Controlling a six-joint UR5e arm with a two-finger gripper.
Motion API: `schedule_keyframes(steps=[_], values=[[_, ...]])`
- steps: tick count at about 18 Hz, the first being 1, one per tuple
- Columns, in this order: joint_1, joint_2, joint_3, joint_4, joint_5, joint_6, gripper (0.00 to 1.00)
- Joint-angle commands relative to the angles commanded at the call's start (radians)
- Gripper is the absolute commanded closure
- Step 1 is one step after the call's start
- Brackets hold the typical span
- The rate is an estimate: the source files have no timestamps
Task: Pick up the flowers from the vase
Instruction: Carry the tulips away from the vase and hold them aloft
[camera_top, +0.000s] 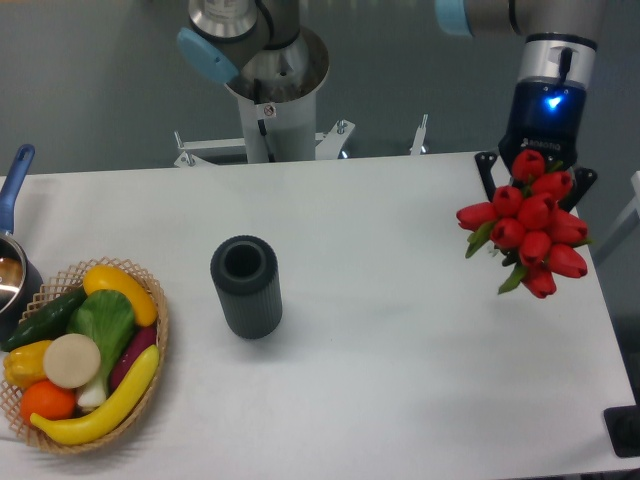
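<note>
The flowers (528, 225) hang over the right end of the bench (400, 330), well apart from the vase (246, 286), which stands upright with its round mouth vacant near the bench's middle. The end effector (537, 170) sits directly above and behind the red buds, clamped on the bunch, though the fingers themselves are hidden by the blooms, so the grip is judged from the bunch being carried. The stems point down and away from the camera, out of sight (the long axis looks close to vertical). With the bunch clear of the vase, the pick seems essentially done. The wicker basket (150, 400) of vegetables lies far left.
</note>
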Motion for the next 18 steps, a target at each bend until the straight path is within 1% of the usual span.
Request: schedule_keyframes(steps=[3, 5, 6, 9, 10, 13, 16, 18], values=[[0.034, 0.003, -0.038, -0.002, 0.003, 0.064, 0.97], [0.038, 0.003, -0.046, -0.003, 0.026, 0.068, 0.97], [0.037, 0.002, -0.046, -0.005, 0.064, 0.068, 0.97], [0.028, -0.002, -0.052, -0.009, 0.237, 0.068, 0.97], [0.026, -0.003, -0.052, -0.009, 0.274, 0.069, 0.96], [0.019, -0.015, -0.046, -0.011, 0.346, 0.071, 0.96], [-0.021, -0.026, -0.045, -0.014, 0.445, 0.072, 0.95], [-0.037, -0.028, -0.043, -0.037, 0.489, 0.072, 0.93]])
